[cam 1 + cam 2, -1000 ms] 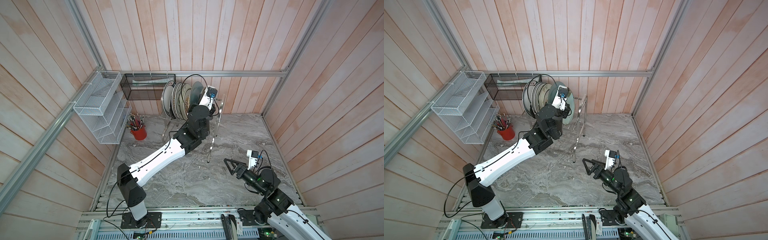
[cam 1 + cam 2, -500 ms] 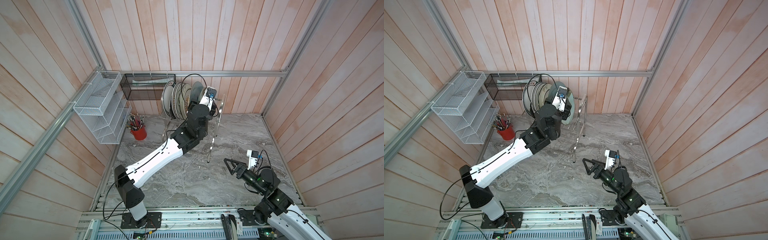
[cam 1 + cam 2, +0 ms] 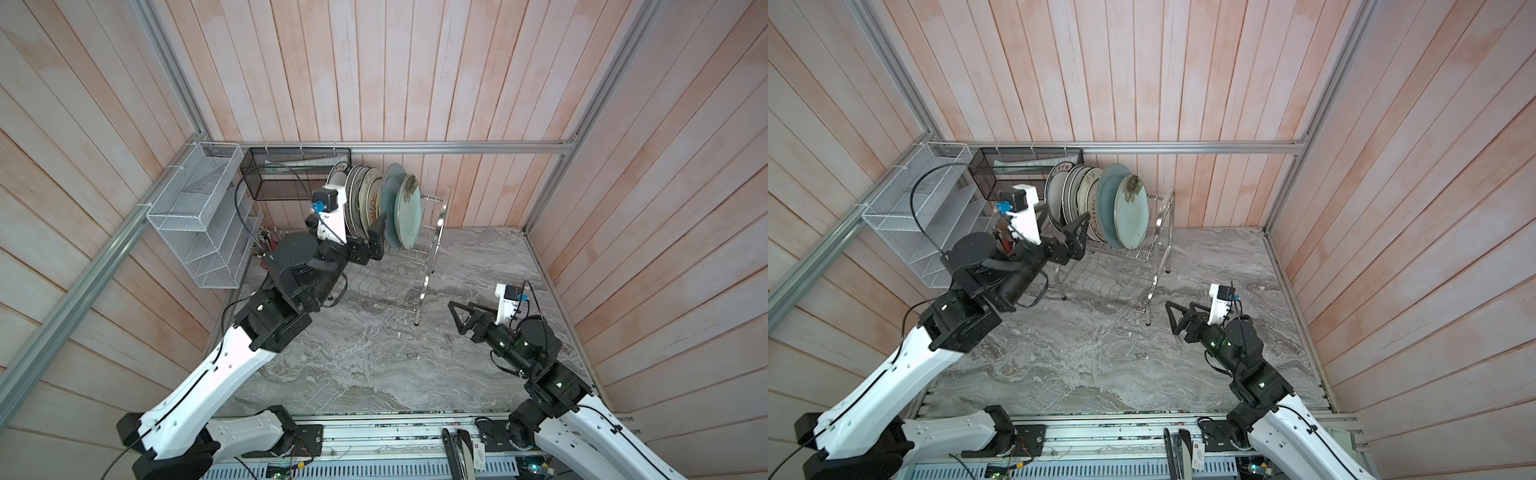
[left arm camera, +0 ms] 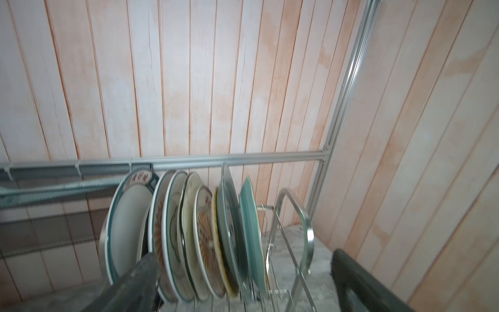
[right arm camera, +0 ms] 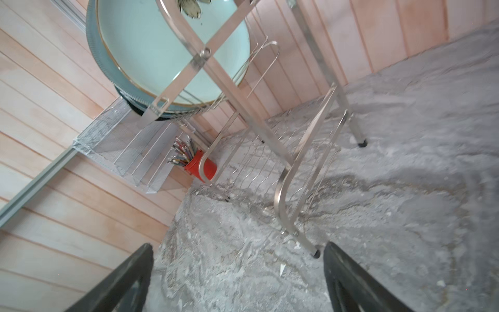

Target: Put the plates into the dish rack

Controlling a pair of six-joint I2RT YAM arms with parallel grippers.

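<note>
Reads as all but finished. Shows about eight plates point(image 3: 374, 203) standing on edge, packed in a row on the upper tier of the stainless wire dish rack point(image 3: 434, 232), at 12 o'clock on the counter point(image 3: 374, 353) against the back wall, with the pale teal plate point(image 3: 409, 216) at the row's 3 o'clock end. Finds no plate lying on the counter in both top views, and only bare wire on the lower tier. Leaves, by this judgement, little beyond drawing the arm clear.

Has the left end effector point(image 4: 243, 255) spread wide at the row's lower edge, gripping nothing; cannot tell from the blurred wrist view whether one finger touches the lettered-rim plate point(image 4: 127, 216). Puts the right end effector point(image 3: 456, 319) low at 4 o'clock, jaws apart and empty, well apart from the rack.

Underfoot, grey veined marble-look stone. Around it, pale pink-washed plank walls point(image 3: 374, 62) with aluminium rails point(image 3: 457, 146); a white mesh organiser point(image 3: 199, 224) at 10 o'clock, a black mesh basket point(image 3: 291, 174) at 11, and a red pen pot point(image 5: 201, 168) beside the rack.
</note>
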